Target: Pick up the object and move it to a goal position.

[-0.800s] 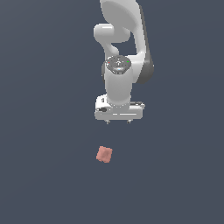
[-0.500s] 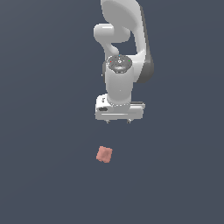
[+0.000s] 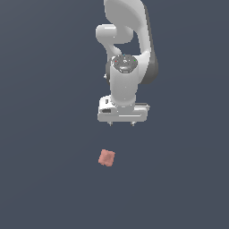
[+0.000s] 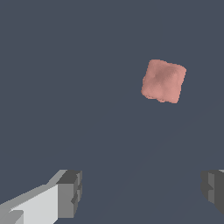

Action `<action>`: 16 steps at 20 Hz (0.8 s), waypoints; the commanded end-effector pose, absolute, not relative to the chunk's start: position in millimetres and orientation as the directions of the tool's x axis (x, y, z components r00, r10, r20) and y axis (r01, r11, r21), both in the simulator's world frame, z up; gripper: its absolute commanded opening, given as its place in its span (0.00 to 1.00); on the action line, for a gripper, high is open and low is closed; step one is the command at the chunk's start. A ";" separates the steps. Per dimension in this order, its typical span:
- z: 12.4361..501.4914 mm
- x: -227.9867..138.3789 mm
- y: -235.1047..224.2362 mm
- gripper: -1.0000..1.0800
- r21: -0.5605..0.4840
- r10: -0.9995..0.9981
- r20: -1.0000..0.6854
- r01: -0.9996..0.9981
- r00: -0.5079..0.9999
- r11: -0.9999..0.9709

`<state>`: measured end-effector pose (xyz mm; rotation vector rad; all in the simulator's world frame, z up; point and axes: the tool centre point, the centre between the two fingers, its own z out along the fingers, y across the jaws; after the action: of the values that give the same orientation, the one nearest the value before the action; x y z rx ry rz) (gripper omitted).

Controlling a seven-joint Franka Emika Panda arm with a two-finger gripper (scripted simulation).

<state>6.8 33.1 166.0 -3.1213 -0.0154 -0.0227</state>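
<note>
This is showing a bare simulated test scene rather than any real room: a flat, uniform dark slate-grey ground (image 3: 40, 134) is filling both views with no walls, furniture or horizon appearing. The smooth white jointed robot arm (image 3: 127, 67) is rendering with plain, untextured shading, and the small salmon-pink, lumpy matte block (image 3: 106, 157) is lying on the ground with only faint shadowing, all pointing to a simulator's workspace.
</note>
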 end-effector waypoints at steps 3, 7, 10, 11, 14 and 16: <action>162.8 14.0 29.4 0.96 -0.020 -0.006 0.013 -0.006 1.000 -1.000; 157.2 25.9 23.4 0.96 -0.019 -0.032 0.012 -0.032 0.999 -0.999; 151.2 37.7 17.0 0.96 -0.019 -0.058 0.010 -0.058 0.998 -0.998; 148.8 42.1 14.4 0.96 -0.018 -0.069 0.009 -0.068 0.998 -0.997; 140.1 56.5 5.7 0.96 -0.016 -0.103 0.007 -0.102 0.995 -0.995; 133.2 66.8 -1.1 0.96 -0.015 -0.128 0.006 -0.128 0.992 -0.992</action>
<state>59.3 4.1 138.5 -3.1213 0.1705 -0.0123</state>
